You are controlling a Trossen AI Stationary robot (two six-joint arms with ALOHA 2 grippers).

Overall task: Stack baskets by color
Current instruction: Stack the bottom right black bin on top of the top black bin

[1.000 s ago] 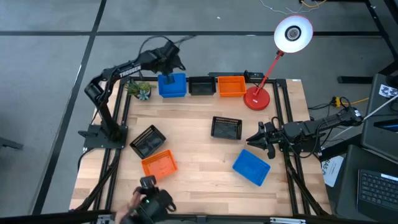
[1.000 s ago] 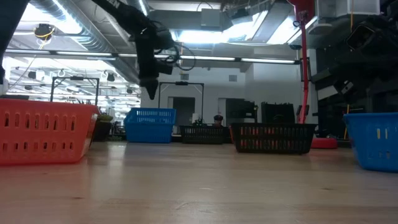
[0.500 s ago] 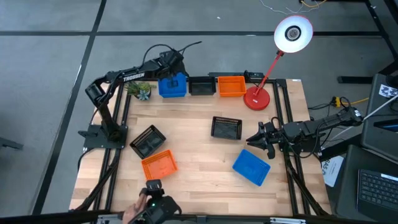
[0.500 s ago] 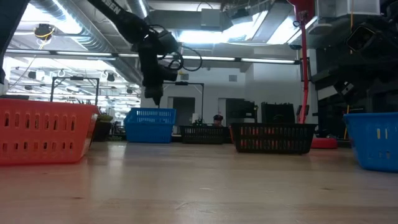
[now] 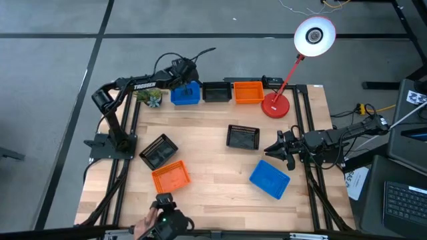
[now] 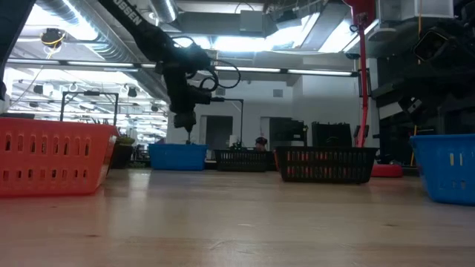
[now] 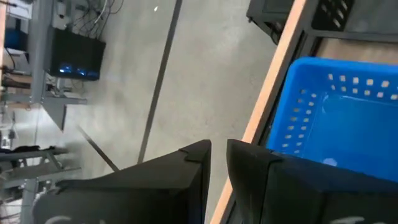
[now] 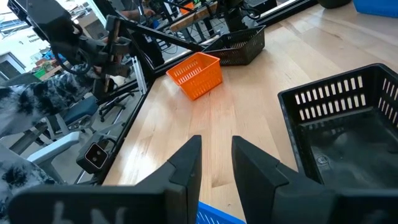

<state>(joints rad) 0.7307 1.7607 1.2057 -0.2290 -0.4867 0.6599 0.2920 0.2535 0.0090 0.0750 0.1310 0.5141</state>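
High view: the left gripper hovers at the upper-left blue basket, beside a black basket; the right gripper waits at right.

Left wrist view: fingers slightly apart, empty.

Right wrist view: fingers apart, facing an orange basket.

The only lettering that can be read is the white brand word TROSSEN along the dark left arm, on the stretch that reaches toward the blue basket. In the low view only part of that word shows.
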